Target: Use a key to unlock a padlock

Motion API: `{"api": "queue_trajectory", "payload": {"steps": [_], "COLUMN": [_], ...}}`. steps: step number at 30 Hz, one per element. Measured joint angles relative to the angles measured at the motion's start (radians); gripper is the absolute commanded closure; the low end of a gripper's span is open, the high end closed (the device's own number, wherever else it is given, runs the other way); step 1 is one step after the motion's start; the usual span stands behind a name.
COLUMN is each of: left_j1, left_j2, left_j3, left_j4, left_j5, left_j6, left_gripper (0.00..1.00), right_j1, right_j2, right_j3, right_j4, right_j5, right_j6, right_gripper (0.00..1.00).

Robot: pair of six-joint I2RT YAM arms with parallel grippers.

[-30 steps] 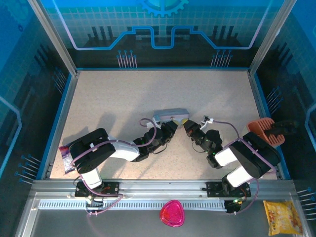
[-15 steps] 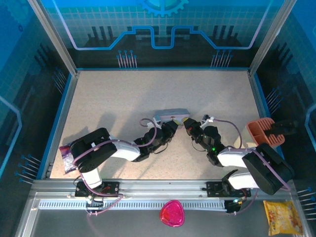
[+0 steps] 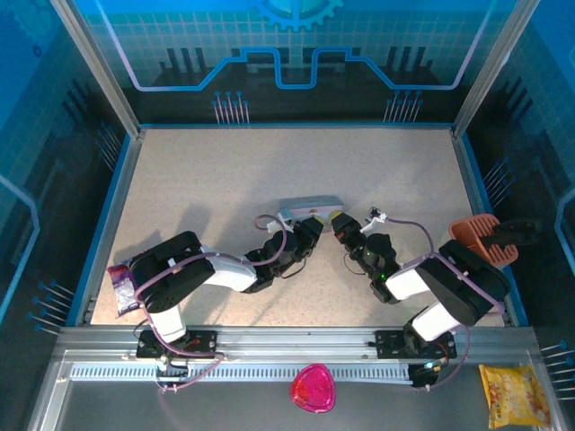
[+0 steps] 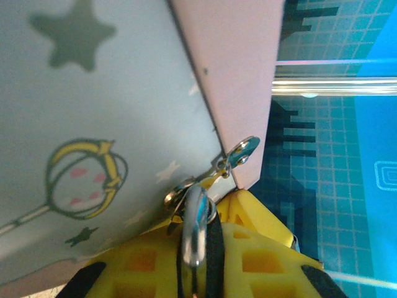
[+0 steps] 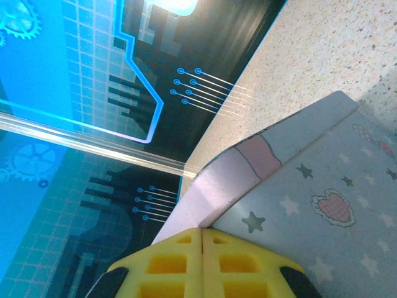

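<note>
The grey tin (image 3: 310, 208) lies mid-table, printed with stars and a moon (image 4: 93, 93). My left gripper (image 3: 314, 228) reaches it from the near left. In the left wrist view its yellow fingers (image 4: 267, 254) are shut on the padlock (image 4: 195, 226). The padlock's silvery shackle stands between them, against a small metal latch (image 4: 242, 151) on the tin's edge. My right gripper (image 3: 339, 221) comes from the right. Its fingers (image 5: 236, 261) are pressed together with nothing showing between them, and its tips (image 5: 202, 231) touch the tin's rounded corner (image 5: 229, 180). The key is hidden.
An orange holder (image 3: 481, 235) sits at the table's right edge and a purple packet (image 3: 119, 283) at the left edge. A pink dish (image 3: 312, 388) and a yellow snack bag (image 3: 515, 393) lie in front of the front rail. Bare tabletop (image 3: 225, 171) stretches behind the tin.
The right arm's elbow swung out to the right and came back, and its gripper has edged slightly left toward the tin. The left arm has not moved.
</note>
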Motion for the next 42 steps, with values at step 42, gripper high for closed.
{"api": "queue_trajectory", "payload": {"steps": [42], "left_j1": [0.010], "left_j2": [-0.023], "left_j3": [-0.044], "left_j4": [-0.122], "left_j5": [0.133], "left_j6": [0.057], "left_gripper": [1.00], "right_j1": [0.022], "right_j2": [0.000], "right_j3": [-0.065], "right_j4": [-0.113], "right_j5": [-0.194], "right_j6": [0.166], "right_gripper": [0.96]}}
